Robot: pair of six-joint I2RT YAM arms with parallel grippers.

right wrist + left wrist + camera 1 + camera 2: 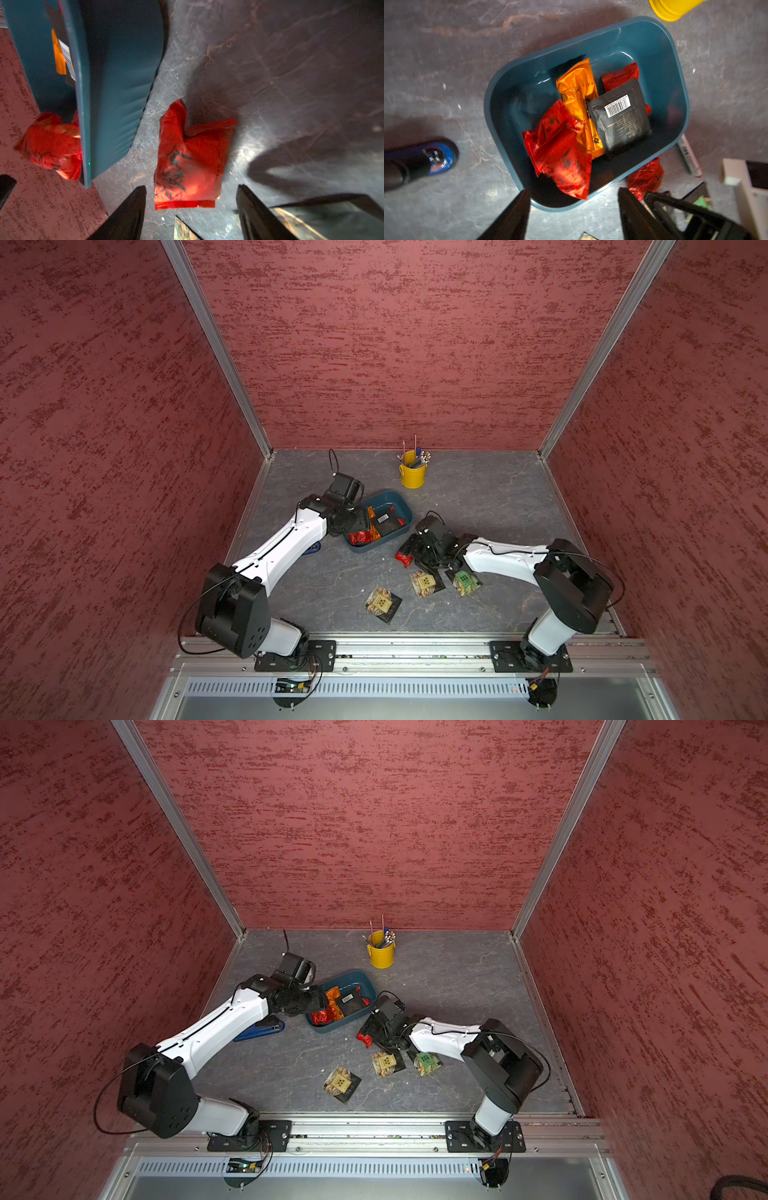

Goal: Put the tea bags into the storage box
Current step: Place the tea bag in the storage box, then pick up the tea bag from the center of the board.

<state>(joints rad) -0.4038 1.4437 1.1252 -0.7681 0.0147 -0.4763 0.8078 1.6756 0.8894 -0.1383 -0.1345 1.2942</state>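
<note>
Red foil packet (187,162) and three sachets (382,603) lie outside storage box (388,498); left claw (574,190), right claw (191,186) spread.

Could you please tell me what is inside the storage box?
An orange packet, a black barcoded sachet and a red packet; a second red packet shows partly beneath the sachet. Anything under them is hidden.

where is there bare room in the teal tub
In the dark teal plastic tub, bare floor at the end away from the yellow bucket, left of the orange foil packet. Crowded where red foil packets and black sachet overlap.
</note>
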